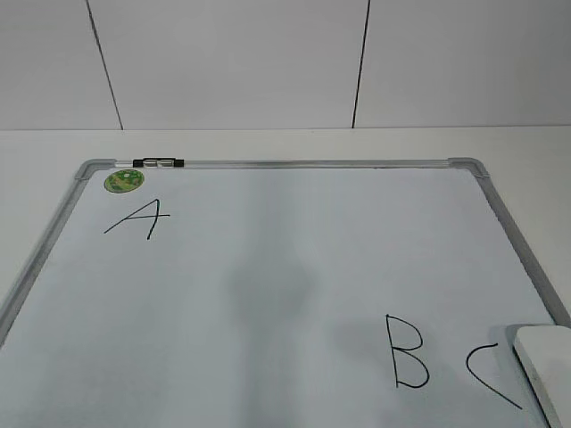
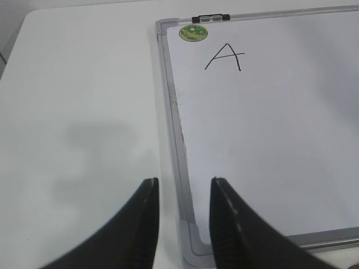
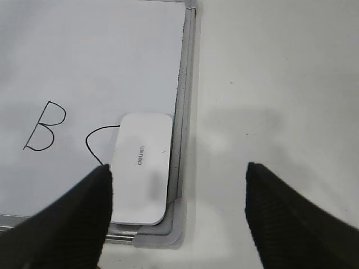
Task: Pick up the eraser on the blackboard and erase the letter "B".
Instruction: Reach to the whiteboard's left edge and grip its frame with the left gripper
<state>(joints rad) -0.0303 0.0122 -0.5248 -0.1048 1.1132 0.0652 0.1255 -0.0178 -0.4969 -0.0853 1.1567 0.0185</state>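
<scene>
The blackboard [image 1: 268, 267] lies flat on the table with a silver-grey frame. The white eraser [image 3: 142, 167] lies in its near right corner, also at the bottom right of the exterior view [image 1: 544, 366]. The black letter "B" [image 1: 406, 352] is drawn left of it, with a C-like curve [image 1: 489, 374] between them; the "B" also shows in the right wrist view [image 3: 45, 126]. My right gripper [image 3: 178, 185] is wide open above the corner, its left finger beside the eraser. My left gripper [image 2: 182, 193] is open and empty over the board's near left corner. Neither gripper shows in the exterior view.
A black "A" [image 1: 138, 218], a green round magnet [image 1: 123, 181] and a thin black-and-silver clip [image 1: 159, 163] sit at the board's far left corner. White table [image 2: 78, 112] surrounds the board; a white wall [image 1: 268, 62] stands behind.
</scene>
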